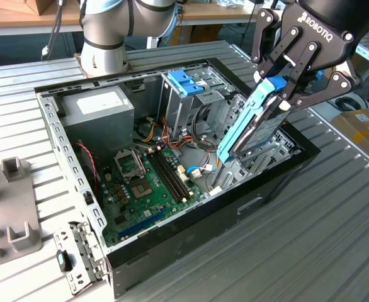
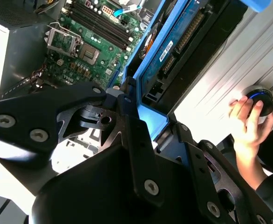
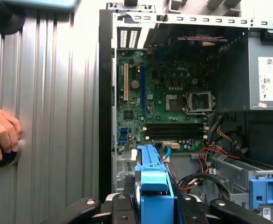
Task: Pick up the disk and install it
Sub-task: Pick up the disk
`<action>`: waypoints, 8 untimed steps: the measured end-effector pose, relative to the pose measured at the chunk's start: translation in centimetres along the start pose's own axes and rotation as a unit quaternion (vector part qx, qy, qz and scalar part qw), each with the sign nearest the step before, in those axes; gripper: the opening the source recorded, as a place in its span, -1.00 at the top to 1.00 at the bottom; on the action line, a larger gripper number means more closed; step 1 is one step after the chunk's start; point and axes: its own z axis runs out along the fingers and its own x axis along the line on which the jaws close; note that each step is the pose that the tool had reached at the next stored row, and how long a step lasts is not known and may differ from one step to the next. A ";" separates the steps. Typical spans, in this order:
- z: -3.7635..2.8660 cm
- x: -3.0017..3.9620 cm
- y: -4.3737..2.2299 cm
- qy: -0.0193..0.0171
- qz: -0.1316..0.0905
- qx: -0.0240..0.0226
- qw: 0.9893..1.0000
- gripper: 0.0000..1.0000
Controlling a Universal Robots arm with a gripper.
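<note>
You have the gripper [image 1: 284,95] pinching the disk [image 1: 250,133] by its upper end, tilted over the open case [image 1: 260,202] at about 3 o'clock of the motherboard [image 1: 148,182] in the exterior view, probably angled so its lower end meets the drive bay [image 1: 233,173].

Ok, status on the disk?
Gripper shut on disk. Disk tilted over open computer case, not yet seated. Loose cables under it; person's hand on knob beside case.
</note>
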 end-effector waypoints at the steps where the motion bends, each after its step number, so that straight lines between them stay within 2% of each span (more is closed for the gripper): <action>1: 0.01 0.00 -0.10 0.000 0.000 0.000 1.000 0.26; 8: 0.06 0.02 -0.72 0.000 0.000 0.000 1.000 0.26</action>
